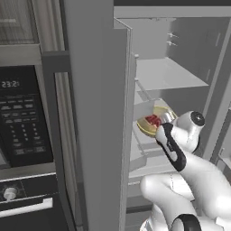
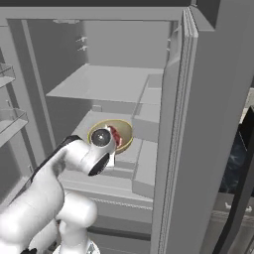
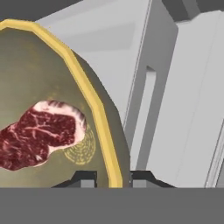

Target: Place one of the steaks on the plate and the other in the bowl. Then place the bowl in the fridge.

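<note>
Bowl (image 3: 52,78): pale yellow-tan, sitting inside the open fridge (image 2: 119,84), on the level below the wide middle shelf (image 2: 104,82); its rim is passing between the gripper's two fingertips in the hand view.
Steak (image 3: 39,135): red slab with white fat edge, lying flat on the bowl's floor, inside the fridge.
Gripper (image 3: 113,178): jaws are open around the bowl's rim, one fingertip inside the bowl and one outside; not closed onto the rim, not holding the bowl.
Arm (image 1: 180,180): white, reaching forward into the fridge, its wrist just in front of the bowl.
Fridge door (image 1: 97,113): grey, standing open at the fridge's left side in the left base view.
Door bins (image 2: 7,119): clear, hanging at the fridge's left edge in the right base view.
Oven (image 1: 22,135): black, with lit clock, standing left of the fridge door.
</note>
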